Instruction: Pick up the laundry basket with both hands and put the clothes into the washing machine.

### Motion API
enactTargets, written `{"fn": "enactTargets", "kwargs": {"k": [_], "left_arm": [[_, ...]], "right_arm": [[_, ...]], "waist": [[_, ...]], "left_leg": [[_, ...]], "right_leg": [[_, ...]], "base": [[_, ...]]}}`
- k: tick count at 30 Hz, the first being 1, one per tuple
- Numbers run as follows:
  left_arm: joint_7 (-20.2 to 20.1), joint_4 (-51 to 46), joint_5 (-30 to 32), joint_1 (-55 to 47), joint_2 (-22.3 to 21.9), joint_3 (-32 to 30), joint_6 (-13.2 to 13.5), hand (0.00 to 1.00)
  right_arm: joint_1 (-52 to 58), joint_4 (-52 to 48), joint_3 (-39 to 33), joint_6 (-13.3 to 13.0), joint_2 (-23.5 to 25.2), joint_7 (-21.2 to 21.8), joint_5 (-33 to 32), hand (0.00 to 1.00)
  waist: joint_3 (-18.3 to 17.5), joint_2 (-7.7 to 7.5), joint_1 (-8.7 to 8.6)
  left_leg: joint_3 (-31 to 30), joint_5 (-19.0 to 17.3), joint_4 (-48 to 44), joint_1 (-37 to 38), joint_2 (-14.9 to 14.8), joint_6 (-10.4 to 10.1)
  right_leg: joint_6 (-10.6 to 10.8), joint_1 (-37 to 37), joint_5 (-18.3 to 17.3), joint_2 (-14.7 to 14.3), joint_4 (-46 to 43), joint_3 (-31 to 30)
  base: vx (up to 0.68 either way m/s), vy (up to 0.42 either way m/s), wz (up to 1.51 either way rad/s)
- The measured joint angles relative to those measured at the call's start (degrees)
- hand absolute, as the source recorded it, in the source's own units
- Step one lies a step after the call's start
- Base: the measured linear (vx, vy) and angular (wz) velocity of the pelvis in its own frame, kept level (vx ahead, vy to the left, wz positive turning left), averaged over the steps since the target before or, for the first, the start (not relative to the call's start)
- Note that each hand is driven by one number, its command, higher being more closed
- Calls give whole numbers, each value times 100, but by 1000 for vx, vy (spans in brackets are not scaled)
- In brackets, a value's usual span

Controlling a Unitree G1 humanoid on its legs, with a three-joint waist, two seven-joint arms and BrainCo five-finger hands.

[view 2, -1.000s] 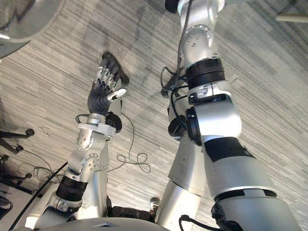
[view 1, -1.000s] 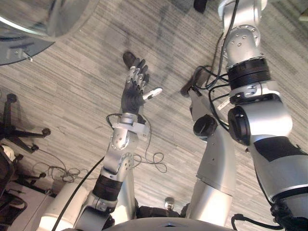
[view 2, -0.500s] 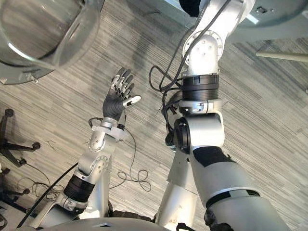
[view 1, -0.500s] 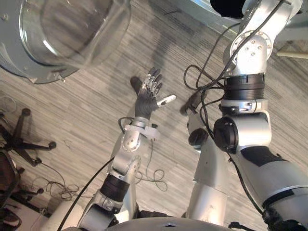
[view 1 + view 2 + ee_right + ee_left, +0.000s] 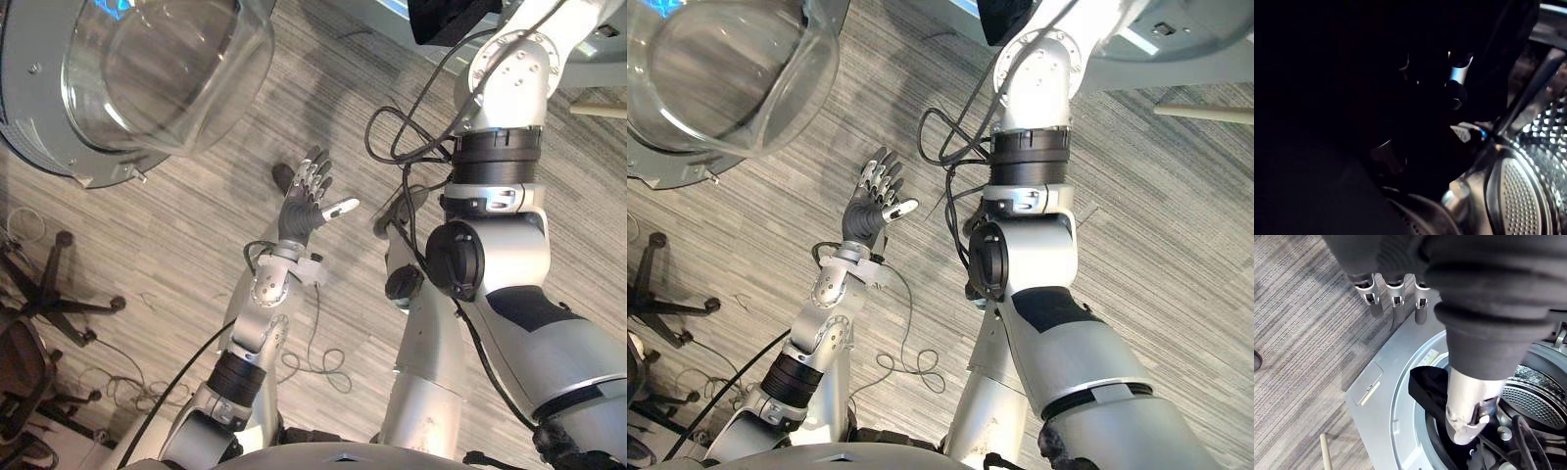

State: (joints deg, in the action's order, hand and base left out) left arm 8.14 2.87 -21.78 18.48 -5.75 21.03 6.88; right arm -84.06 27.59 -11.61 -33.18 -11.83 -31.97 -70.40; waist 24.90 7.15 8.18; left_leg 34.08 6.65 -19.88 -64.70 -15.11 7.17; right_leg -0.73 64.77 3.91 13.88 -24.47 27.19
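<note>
Black cloth [image 5: 1426, 384] lay draped at the mouth of the washing machine [image 5: 1396, 431], on the lip of its drum [image 5: 1535, 401]. Your right hand [image 5: 1459, 72] was inside that drum amid dark fabric; grip, cannot tell. Left hand [image 5: 300, 208] hovered outside the machine, near its open glass door [image 5: 167, 69], fingers straight, holding nothing.

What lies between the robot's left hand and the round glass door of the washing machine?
The stretch is bare: in the left eye view, grey striped floor separates the open left hand from the glass door.
</note>
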Motion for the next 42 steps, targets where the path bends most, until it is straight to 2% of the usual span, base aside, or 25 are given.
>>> {"fn": "enactTargets", "kwargs": {"k": [2, 5, 6, 7, 8, 9, 10, 13, 17, 21, 25, 26, 27, 28, 29, 30, 33, 35, 36, 38, 39, 41, 42], "left_arm": [[7, -18, -65, -3, 7, 54, 1, 0], [-12, -284, -67, -167, 61, 199, 0, 0], [-92, -425, -67, -293, 121, 216, 2, 0], [-175, -454, -67, -388, 157, 227, 7, 0], [-232, -452, -68, -426, 172, 267, 5, 0], [-333, -450, -149, -480, 199, 444, -10, 0], [-410, -448, -193, -504, 214, 676, -31, 0], [-499, -448, -257, -497, 213, 1062, -80, 0], [-381, -464, -419, -453, 229, 1059, -53, 0], [-181, -637, -515, -450, 229, 1057, 3, 0], [-89, -777, -515, -447, 224, 991, 56, 0], [-88, -778, -515, -446, 228, 953, 56, 0], [-81, -783, -515, -447, 223, 804, 59, 0], [-69, -791, -515, -441, 236, 675, 70, 0], [-64, -773, -516, -444, 252, 667, 64, 0], [-66, -738, -516, -423, 242, 623, 56, 0], [-23, -599, -518, -246, 240, 577, 79, 0], [-22, -541, -518, -144, 164, 496, 50, 0], [-23, -534, -518, -136, 81, 417, 50, 0], [-19, -440, -519, -65, 43, 328, 55, 0], [-16, -430, -519, -67, 25, 297, 54, 0], [-21, -406, -519, -66, 20, 147, 54, 0], [-20, -377, -520, -65, 23, 105, 54, 0]], "right_arm": [[-251, 250, 591, 272, -145, -7, 37, 100], [-547, 782, 1662, 606, -633, 300, 124, 100], [-930, 1459, 2574, 964, -952, 742, 136, 100], [-1196, 1868, 3290, 1567, -1165, 1179, 295, 100], [-1342, 2087, 3752, 1885, -1248, 1380, 459, 100], [-1613, 2391, 4367, 2422, -1351, 1776, 773, 100], [-1802, 2632, 4779, 2746, -1359, 2006, 984, 0], [-2003, 3083, 5438, 2969, -1320, 2173, 1360, 0], [-2221, 3732, 5655, 2971, -1050, 2061, 1679, 0], [-2404, 4108, 5655, 2956, -871, 1930, 1685, 0], [-2357, 4365, 5010, 2899, -830, 1888, 1616, 0], [-2298, 4374, 4883, 2893, -835, 1886, 1585, 0], [-2212, 4356, 4684, 2840, -772, 1888, 1440, 0], [-2191, 4374, 4482, 2833, -651, 1883, 1315, 0], [-2116, 4369, 4349, 2810, -644, 1882, 1171, 0], [-1965, 4347, 3943, 2766, -689, 1870, 997, 0], [-1606, 3618, 3020, 2326, -449, 1849, 448, 0], [-1289, 3092, 2461, 2137, -188, 1884, 121, 0], [-1066, 2745, 2193, 1997, -29, 1881, -57, 0], [-430, 1855, 1631, 1549, 379, 1896, -476, 0], [-302, 1650, 1517, 1464, 485, 1899, -564, 0], [102, 994, 1232, 1009, 886, 1971, -853, 0], [213, 875, 1160, 915, 944, 2006, -880, 0]], "waist": [[8, -5, -77], [11, -9, -119], [13, -13, -213], [15, -15, -288], [17, -20, -323], [19, -22, -354], [20, -25, -361], [23, -30, -372], [23, -32, -427], [22, -32, -473], [35, -60, -517], [40, -68, -518], [43, -73, -506], [37, -84, -482], [44, -97, -551], [40, -173, -516], [54, -259, -487], [60, -268, -487], [60, -269, -483], [60, -269, -442], [60, -269, -436], [60, -269, -422], [60, -268, -409]], "left_leg": [[142, 81, 351, 74, 26, -113], [297, 247, 685, 167, 58, -270], [324, 283, 687, 179, 13, -252], [346, 287, 664, 186, -81, -254], [356, 287, 647, 191, -129, -254], [363, 286, 611, 191, -214, -253], [354, 293, 611, 201, -267, -262], [345, 310, 604, 267, -359, -281], [316, 311, 564, 267, -384, -278], [318, 314, 614, 225, -353, -282], [337, 321, 603, 122, -318, -297], [340, 320, 653, 121, -315, -297], [334, 375, 944, 148, -327, -374], [346, 458, 1230, 168, -357, -471], [346, 526, 1244, 186, -289, -565], [353, 657, 1262, 213, -272, -540], [442, 764, 1308, 275, -286, -326], [503, 762, 1307, 381, -288, -205], [503, 758, 1304, 441, -288, -201], [487, 742, 1307, 589, -274, -207], [460, 728, 1306, 609, -266, -227], [445, 700, 1316, 647, -237, -265], [433, 686, 1316, 657, -228, -286]], "right_leg": [[34, -53, 138, -105, 447, 38], [28, -162, 402, -279, 983, 69], [0, -277, 689, -384, 1297, 116], [57, -416, 806, -525, 1625, 181], [88, -491, 878, -603, 1805, 201], [139, -616, 950, -748, 2109, 204], [189, -737, 985, -874, 2375, 209], [228, -926, 1023, -1043, 2673, 204], [324, -975, 1173, -1091, 2744, 166], [327, -965, 1169, -1111, 2875, 143], [330, -865, 1164, -1107, 2907, 8], [383, -855, 1113, -1107, 2909, 10], [815, -807, 679, -1146, 2886, 67], [125, -611, 944, -1170, 2353, -74], [85, -707, 963, -1061, 2225, -128], [-39, -863, 1080, -1092, 2438, -143], [-113, -880, 1228, -1149, 2594, -239], [-120, -922, 1244, -1153, 2591, -327], [-118, -968, 1242, -1154, 2592, -354], [-86, -1089, 1214, -1155, 2591, -403], [-65, -1106, 1199, -1151, 2583, -415], [11, -1135, 1139, -1118, 2538, -422], [28, -1149, 1120, -1108, 2529, -420]], "base": [[-91, -74, -35], [-40, -57, -28], [-47, -88, -34], [-39, -77, -38], [-24, -92, -44], [-9, -83, -35], [-6, -96, -30], [18, -50, -10], [19, 21, 2], [-3, 75, 2], [-6, 88, 3], [-13, 65, -16], [14, 36, -46], [35, 71, -32], [69, 75, -4], [53, 58, 22], [33, 25, -9], [23, 44, -19], [8, 62, -11], [2, 76, -7], [0, 76, -1], [5, 98, 5], [5, 113, 9]]}}
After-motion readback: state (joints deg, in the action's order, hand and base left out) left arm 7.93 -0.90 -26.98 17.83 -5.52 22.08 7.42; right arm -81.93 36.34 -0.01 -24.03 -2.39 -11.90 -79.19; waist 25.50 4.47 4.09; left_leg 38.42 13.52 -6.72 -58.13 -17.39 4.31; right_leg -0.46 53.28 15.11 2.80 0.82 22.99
